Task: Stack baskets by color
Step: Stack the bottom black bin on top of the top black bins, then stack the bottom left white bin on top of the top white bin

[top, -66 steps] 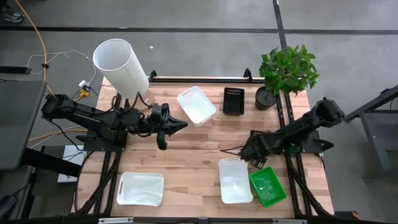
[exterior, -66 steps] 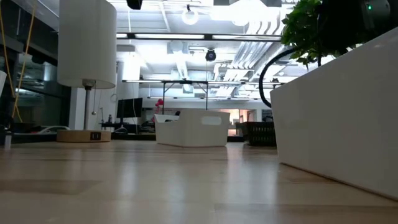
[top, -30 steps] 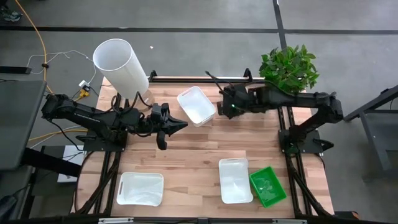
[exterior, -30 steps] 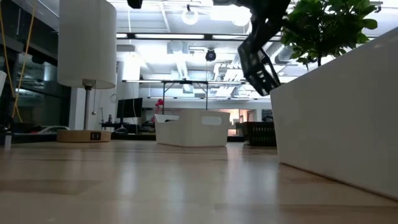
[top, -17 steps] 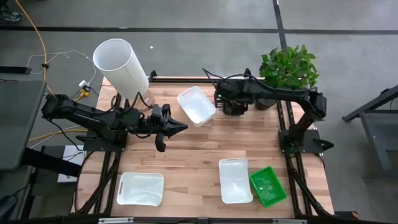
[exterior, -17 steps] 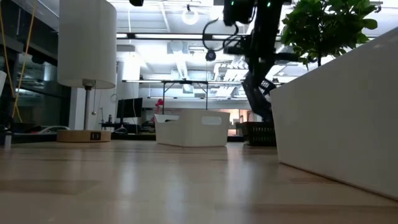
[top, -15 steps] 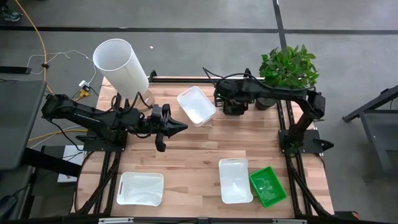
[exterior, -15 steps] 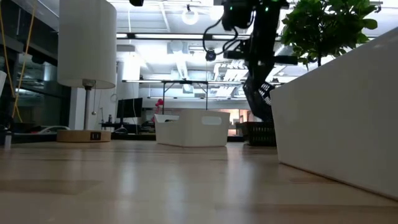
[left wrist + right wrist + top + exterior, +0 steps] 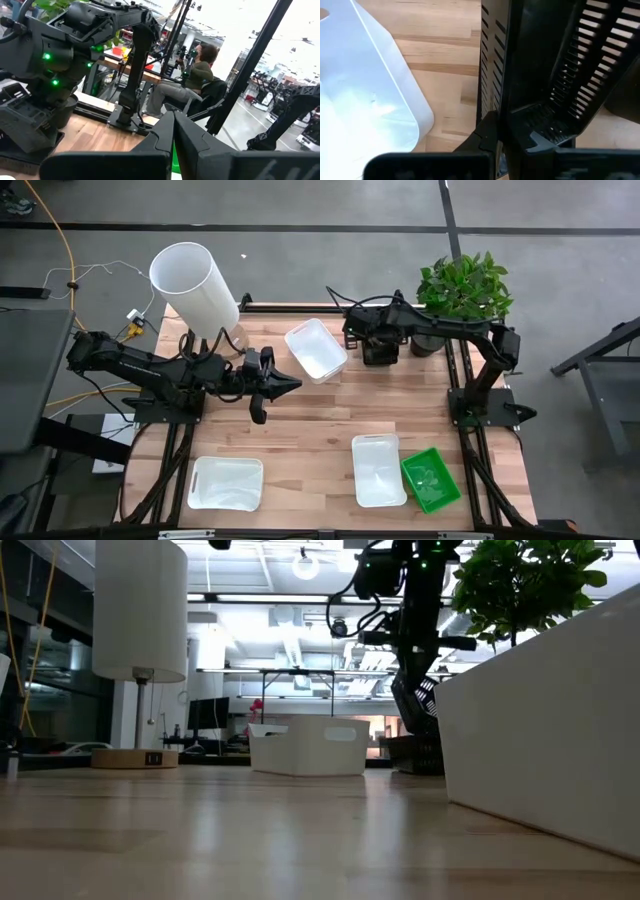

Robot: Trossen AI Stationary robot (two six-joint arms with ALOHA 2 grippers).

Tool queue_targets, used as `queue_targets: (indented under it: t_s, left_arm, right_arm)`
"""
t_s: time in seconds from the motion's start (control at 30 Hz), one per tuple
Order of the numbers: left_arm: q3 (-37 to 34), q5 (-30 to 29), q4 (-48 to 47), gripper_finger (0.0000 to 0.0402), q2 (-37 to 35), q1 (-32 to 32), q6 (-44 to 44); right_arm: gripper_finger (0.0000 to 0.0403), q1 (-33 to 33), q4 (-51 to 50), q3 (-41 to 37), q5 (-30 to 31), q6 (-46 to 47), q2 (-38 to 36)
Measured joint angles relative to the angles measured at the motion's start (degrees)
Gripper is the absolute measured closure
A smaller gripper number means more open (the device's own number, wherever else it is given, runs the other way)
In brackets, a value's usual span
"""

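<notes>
My right gripper point(image 9: 375, 343) reaches over the table's far side, pointing steeply down, shut on nothing. Just below it, a black basket point(image 9: 381, 358) rests on the wood. Three white baskets lie flat: far centre point(image 9: 317, 348), near left point(image 9: 226, 482) and near right point(image 9: 378, 470). A green basket point(image 9: 431, 478) lies beside the near right one. My left gripper point(image 9: 290, 383) is shut on nothing, level above the table's left-centre. My right gripper points at a slotted side wall point(image 9: 492, 100) of the black basket with its two fingers, which come from above and slant down. The basket stands below the fingers. Whether they touch it, I cannot tell.
A tall white cylinder point(image 9: 195, 285) stands at the far left corner. A potted plant point(image 9: 462, 295) stands at the far right, close to the right arm. A person sits in the room behind point(image 9: 197, 70). Bare wood lies in the table's middle point(image 9: 320, 430).
My right gripper has risen and moved over to the black basket on the table at the far edge, and has tipped more steeply downward. Most of that happened early in the second.
</notes>
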Motion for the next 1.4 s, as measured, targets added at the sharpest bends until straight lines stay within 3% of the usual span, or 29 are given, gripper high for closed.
queue_targets:
  t_s: [0.6, 0.77, 1.13, 1.4]
  left_arm:
    - [0.00, 1.88, 0.01, 0.0401, 0.00, 1.79, 0.45]
    - [0.00, 1.88, 0.02, 0.0401, 0.00, 1.79, 0.44]
    - [0.00, 1.82, 0.01, 0.0401, 0.00, 1.79, 1.53]
    - [0.00, 1.80, -2.08, 0.0401, -1.01, 1.81, 2.37]
  right_arm:
    - [0.0392, -0.26, -2.90, -0.09, -4.58, -0.01, 2.75]
    - [0.0350, -0.26, -3.06, -0.11, -4.62, -2.43, 3.21]
    - [0.0218, -0.33, -3.54, -0.11, -4.15, -9.24, 2.48]
    - [0.0186, 8.28, -11.58, -0.11, -2.58, -26.16, -2.23]
